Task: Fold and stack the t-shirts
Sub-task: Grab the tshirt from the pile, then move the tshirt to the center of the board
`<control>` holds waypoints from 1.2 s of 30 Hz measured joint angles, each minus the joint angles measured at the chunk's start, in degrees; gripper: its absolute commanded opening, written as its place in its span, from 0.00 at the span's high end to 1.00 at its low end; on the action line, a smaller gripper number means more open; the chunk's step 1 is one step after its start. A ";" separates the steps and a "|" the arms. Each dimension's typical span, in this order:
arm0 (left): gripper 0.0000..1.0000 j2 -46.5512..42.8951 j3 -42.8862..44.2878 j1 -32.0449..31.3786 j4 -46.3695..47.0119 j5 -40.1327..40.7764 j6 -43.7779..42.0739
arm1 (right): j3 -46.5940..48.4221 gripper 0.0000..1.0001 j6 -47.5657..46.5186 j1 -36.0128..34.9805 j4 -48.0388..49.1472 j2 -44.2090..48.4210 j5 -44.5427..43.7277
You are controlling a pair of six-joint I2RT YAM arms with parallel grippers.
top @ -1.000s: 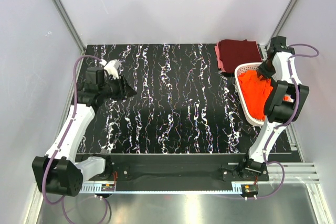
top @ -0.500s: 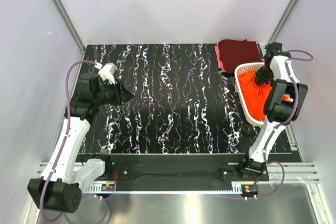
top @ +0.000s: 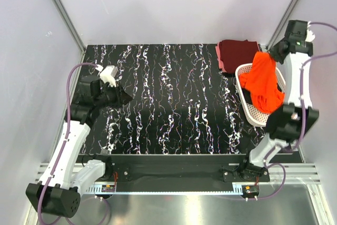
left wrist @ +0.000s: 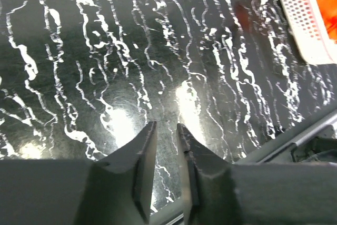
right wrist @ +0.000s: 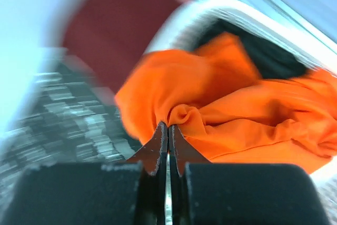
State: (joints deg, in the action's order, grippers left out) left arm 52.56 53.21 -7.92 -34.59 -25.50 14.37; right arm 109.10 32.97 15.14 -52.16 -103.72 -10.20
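Note:
The orange t-shirt (top: 263, 80) hangs bunched above the white basket (top: 251, 114), lifted by my right gripper (top: 270, 55). In the right wrist view that gripper (right wrist: 168, 126) is shut on a pinched fold of the orange t-shirt (right wrist: 253, 114). A black t-shirt (top: 245, 96) lies in the basket under it, also seen as the black t-shirt (right wrist: 266, 59) from the wrist. The maroon t-shirt (top: 238, 54) lies folded at the table's back right corner. My left gripper (top: 126, 96) hovers over the left of the table; its jaws (left wrist: 167, 126) stand a narrow gap apart with nothing between them.
The black marbled table (top: 174, 98) spreads between the arms. The basket stands at the right edge, touching the maroon shirt's front; its corner (left wrist: 303, 19) shows in the left wrist view. White walls enclose three sides.
My right gripper shut on the orange t-shirt and rose, pulling it up out of the basket. The left gripper's jaws have narrowed; that arm drew back slightly.

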 measured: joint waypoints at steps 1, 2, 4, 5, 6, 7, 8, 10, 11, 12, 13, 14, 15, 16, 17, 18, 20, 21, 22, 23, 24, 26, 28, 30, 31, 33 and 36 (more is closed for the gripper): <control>0.78 0.00 0.00 -0.17 -0.09 0.79 -0.26 | -1.16 1.00 0.15 -0.37 2.34 3.30 1.79; 0.76 0.00 0.02 -0.52 -0.28 1.84 -0.46 | -2.16 1.00 0.31 -1.05 4.72 6.64 3.85; 0.74 0.02 0.17 -1.03 -0.94 4.00 -0.74 | -2.60 1.00 0.33 -3.82 9.55 11.78 7.37; 0.73 0.07 0.33 -1.18 -1.36 4.79 -0.81 | -2.10 1.00 0.28 -6.12 11.82 13.57 8.98; 0.72 0.13 0.48 -1.36 -1.68 5.75 -0.90 | -0.96 1.00 0.24 -9.14 14.01 14.86 10.73; 0.71 0.22 0.70 -1.49 -2.08 6.62 -0.87 | 0.63 1.00 0.24 -12.37 16.06 15.39 12.79; 0.68 0.42 0.90 -1.53 -2.23 7.26 -0.90 | 2.75 1.00 0.17 -15.56 17.88 15.41 14.71; 0.66 0.87 1.22 -1.57 -2.38 8.28 -0.90 | 6.54 1.00 -0.11 -20.65 20.76 14.62 17.86; 0.64 1.11 1.33 -1.57 -2.51 8.83 -0.85 | 9.33 1.00 -0.57 -23.28 21.29 13.81 19.82; 0.63 1.27 1.40 -1.57 -2.67 9.27 -0.83 | 12.28 1.00 -0.98 -25.24 21.90 12.87 21.14; 0.61 1.31 1.40 -1.57 -2.80 9.57 -0.83 | 15.08 1.00 -1.11 -26.75 22.51 12.09 22.93; 0.61 1.33 1.42 -1.57 -2.99 10.01 -0.81 | 16.96 1.00 -0.94 -27.54 22.95 11.61 24.26; 0.61 1.33 1.53 -1.57 -3.26 10.62 -0.72 | 18.49 1.00 -0.44 -28.06 23.67 11.37 25.73; 0.60 1.33 1.64 -1.60 -3.32 11.21 -0.63 | 19.34 1.00 0.02 -28.24 24.09 11.37 26.69; 0.59 1.33 1.84 -1.64 -3.45 11.91 -0.59 | 19.71 0.99 0.90 -28.26 24.57 11.50 27.74; 0.57 1.31 1.97 -1.68 -3.48 12.52 -0.55 | 19.67 0.95 1.70 -28.26 24.83 11.74 28.63; 0.56 1.18 2.16 -1.75 -3.48 14.08 -0.37 | 17.97 0.86 2.89 -28.26 25.18 12.26 30.14; 0.55 1.05 2.16 -1.77 -3.56 14.80 -0.31 | 16.37 0.82 3.23 -28.26 24.63 12.72 30.75; 0.53 0.98 2.19 -1.77 -3.76 15.32 -0.28 | 14.03 0.73 3.28 -28.26 23.45 13.40 30.77; 0.52 0.90 2.23 -1.77 -4.09 15.76 -0.28 | 11.41 0.54 3.34 -28.26 21.79 14.27 30.53; 0.52 0.83 2.29 -1.77 -4.52 16.02 -0.22 | 8.39 0.40 3.34 -28.26 19.58 15.26 30.01; 0.46 0.76 2.54 -1.79 -5.46 16.50 -0.24 | 1.11 0.34 1.95 -28.04 15.02 17.53 27.58; 0.41 0.83 2.73 -1.86 -5.88 16.52 -0.24 | -7.61 0.30 0.52 -27.54 9.57 20.02 25.11; 0.38 1.14 2.86 -2.60 -5.79 16.44 -0.59 | -17.68 0.30 -1.51 -27.04 6.82 22.34 23.96; 0.38 1.60 3.02 -3.28 -5.66 16.26 -0.68 | -22.62 0.31 -2.47 -26.80 5.86 22.75 24.22; 0.38 2.91 3.17 -4.39 -5.05 15.58 -0.59 | -29.49 0.31 -4.44 -26.86 4.37 21.97 24.96; 0.38 5.62 3.21 -5.18 -3.72 13.55 0.72 | -33.83 0.32 -7.67 -28.06 4.28 17.92 28.59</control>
State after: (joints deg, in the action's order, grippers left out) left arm 58.17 56.42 -13.10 -38.30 -11.94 15.09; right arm 75.26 25.30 -12.93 -47.88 -85.80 18.39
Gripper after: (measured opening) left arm 0.623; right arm 0.679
